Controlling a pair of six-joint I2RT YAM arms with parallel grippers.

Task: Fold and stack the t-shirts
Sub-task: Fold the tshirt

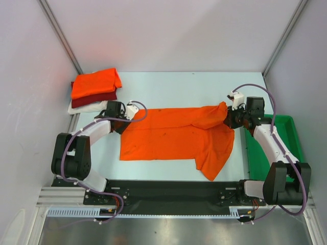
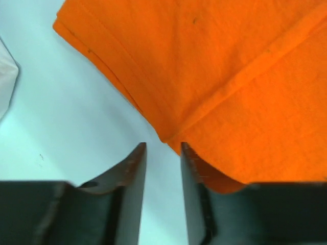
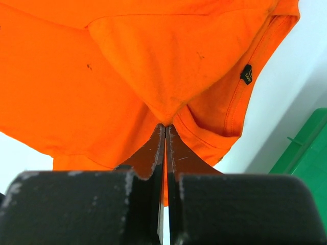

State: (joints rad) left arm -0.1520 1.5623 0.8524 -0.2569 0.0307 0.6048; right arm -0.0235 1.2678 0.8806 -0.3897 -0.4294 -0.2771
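Closest to the lens in the right wrist view, the right gripper (image 3: 165, 127) has its jaws pressed together on a pinch of the orange t-shirt (image 3: 127, 71), just beside the collar with its small black label (image 3: 247, 74). In the left wrist view the left gripper (image 2: 162, 148) stands with its fingers a little apart, bare table (image 2: 61, 127) showing between them, and the shirt's folded corner lies just past the tips, ungripped.

From above, the orange t-shirt lies spread mid-table, long axis running left to right. Its collar end is toward the right gripper, its straight edge toward the left, and one sleeve (image 1: 214, 158) trails toward the near edge.

In the far-left corner, a folded orange t-shirt (image 1: 94, 81) lies on a dark red t-shirt (image 1: 94, 98), which lies on a white t-shirt (image 1: 84, 107). A green tray (image 1: 291, 132) sits at the right.
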